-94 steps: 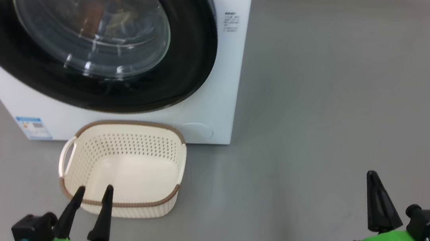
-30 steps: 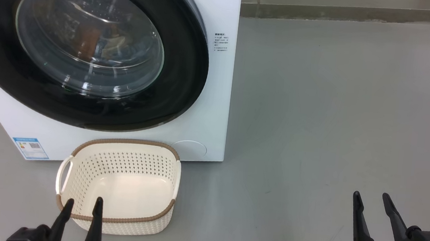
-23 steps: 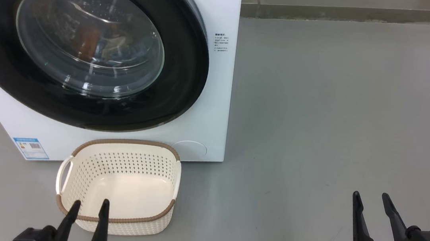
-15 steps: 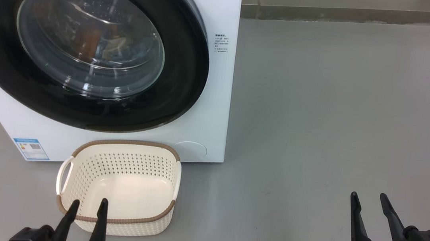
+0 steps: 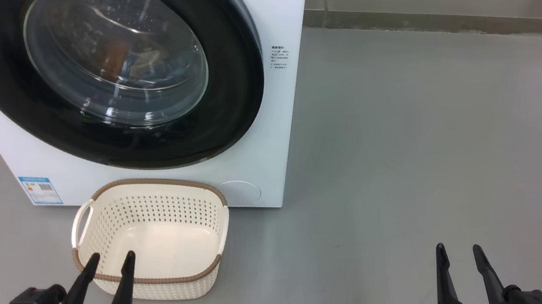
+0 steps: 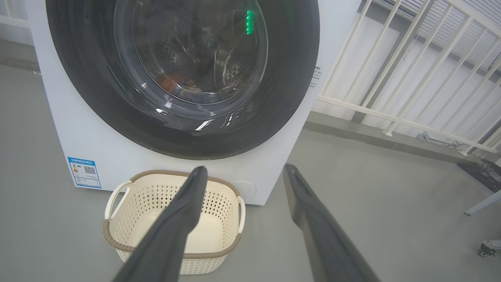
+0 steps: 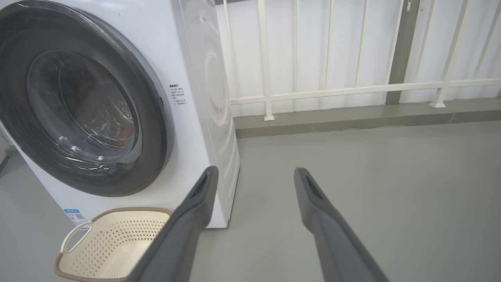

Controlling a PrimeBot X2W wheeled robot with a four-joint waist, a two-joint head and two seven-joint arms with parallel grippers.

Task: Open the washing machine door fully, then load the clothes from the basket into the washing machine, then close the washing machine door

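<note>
The washing machine (image 5: 272,137) stands at the left with its black-rimmed door (image 5: 227,92) shut against the front. Through the glass, clothes (image 5: 144,60) in orange, cream and blue lie in the drum. The cream basket (image 5: 164,211) sits on the floor just before the machine and holds nothing. My left gripper (image 5: 112,254) is open over the basket's near rim. My right gripper (image 5: 458,246) is open over bare floor, far right. In the left wrist view the left gripper (image 6: 245,167) points at the door (image 6: 289,78) and basket (image 6: 156,196). The right gripper (image 7: 256,169) faces the machine's right corner (image 7: 203,78).
A white railing (image 7: 352,90) on a grey kerb (image 7: 352,113) runs behind and to the right of the machine. Grey floor (image 5: 428,138) spreads wide to the right. A small caster wheel (image 6: 487,248) and a pale leg stand at the far right.
The right gripper has opened since three seconds ago, showing both fingers, and drifted slightly left. The head camera has tipped up a little. Door and basket have stayed put.
</note>
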